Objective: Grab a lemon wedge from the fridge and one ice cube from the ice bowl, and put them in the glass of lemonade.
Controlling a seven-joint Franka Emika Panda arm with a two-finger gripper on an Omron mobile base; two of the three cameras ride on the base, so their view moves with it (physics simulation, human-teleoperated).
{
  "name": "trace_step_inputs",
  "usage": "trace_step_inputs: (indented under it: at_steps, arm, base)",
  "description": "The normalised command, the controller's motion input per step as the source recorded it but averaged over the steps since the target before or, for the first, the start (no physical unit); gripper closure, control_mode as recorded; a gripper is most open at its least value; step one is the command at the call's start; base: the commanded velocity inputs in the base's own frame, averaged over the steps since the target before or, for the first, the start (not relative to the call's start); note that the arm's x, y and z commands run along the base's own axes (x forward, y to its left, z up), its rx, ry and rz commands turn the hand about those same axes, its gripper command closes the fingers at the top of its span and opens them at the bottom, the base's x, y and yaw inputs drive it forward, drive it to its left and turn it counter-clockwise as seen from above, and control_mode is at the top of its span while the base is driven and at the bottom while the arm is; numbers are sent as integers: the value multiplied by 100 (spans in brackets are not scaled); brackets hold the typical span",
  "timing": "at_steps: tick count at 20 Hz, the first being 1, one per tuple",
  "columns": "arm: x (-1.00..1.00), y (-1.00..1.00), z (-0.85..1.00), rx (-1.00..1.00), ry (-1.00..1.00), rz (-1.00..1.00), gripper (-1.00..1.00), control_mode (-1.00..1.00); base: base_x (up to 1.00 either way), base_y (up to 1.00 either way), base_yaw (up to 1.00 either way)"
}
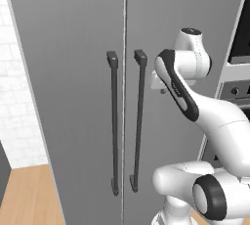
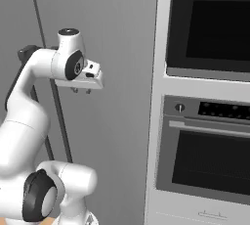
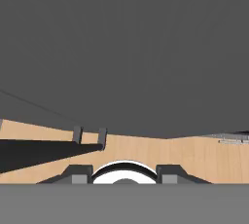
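Wood floor (image 1: 29, 194) and a white tiled wall sit beside the big grey fridge (image 1: 68, 72), and its two doors are both shut. The gripper (image 2: 81, 91) hangs up high, close in front of the right door, with its fingers (image 2: 74, 90) pointing down at the floor. The fingers are spread apart and nothing is between them (the hand view shows a clear gap). The right door's dark handle (image 1: 139, 121) is off to one side of the fingers, toward the crack where the doors meet, and the left handle (image 1: 114, 121) is a bit past it. The oven (image 2: 210, 165) is on the other side of the fingers. I think the lemon wedge must be behind these doors, so a door has to open first. What could go wrong? The fingers point down along the door and not at the bar, so if they close now they would pinch only air. The hand must turn and slide over, and it could bump the flat door on the way. If the fingers catch only the edge of the bar, they may slip off when the arm pulls. The arm's bent elbow is close to the handle too, so the opening door could hit it.
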Motion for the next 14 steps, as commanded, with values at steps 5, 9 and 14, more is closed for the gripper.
trace_step_inputs:
  at_steps: [5,9,14]
  arm:
    - [-9,26,0,-4,-2,0,-100,-100]
    - [-39,58,0,-12,-11,4,-100,-100]
    - [-17,4,0,-1,-8,0,-100,-100]
  base:
    - [0,0,0]
    - [0,0,0]
    - [0,0,0]
